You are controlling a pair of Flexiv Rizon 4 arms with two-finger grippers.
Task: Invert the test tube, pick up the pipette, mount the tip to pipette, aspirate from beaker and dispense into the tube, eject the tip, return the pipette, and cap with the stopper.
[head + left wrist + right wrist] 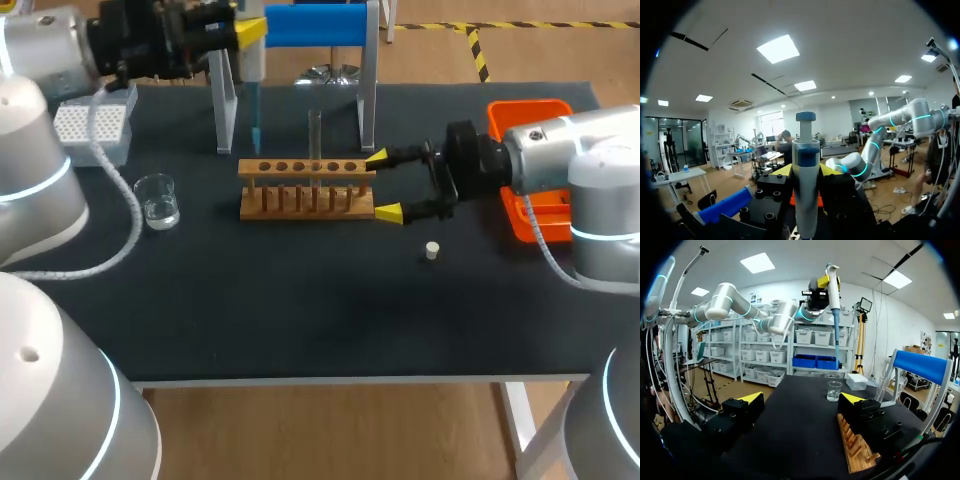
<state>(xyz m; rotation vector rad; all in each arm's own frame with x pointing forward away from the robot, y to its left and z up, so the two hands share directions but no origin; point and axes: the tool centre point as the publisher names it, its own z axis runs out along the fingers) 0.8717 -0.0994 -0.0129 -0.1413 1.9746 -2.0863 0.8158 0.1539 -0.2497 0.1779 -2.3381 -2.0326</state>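
My left gripper (236, 32) is raised at the back left, shut on the pipette (255, 95). The pipette hangs upright, its slim bluish end above the table behind the wooden rack (307, 190). In the left wrist view the pipette (806, 165) stands between the yellow tips of the left gripper (805, 172). A clear test tube (315, 135) stands upright in the rack. My right gripper (384, 185) is open at the rack's right end and holds nothing. The beaker (158, 200) with liquid stands left of the rack. A small white stopper (432, 250) lies in front of the right gripper.
A white tip box (92, 125) sits at the back left. The grey pipette stand with a blue top (315, 25) is behind the rack. An orange tray (525, 115) lies at the right, under my right arm. From the right wrist, the rack (855, 452) is beside one finger and the beaker (834, 390) ahead.
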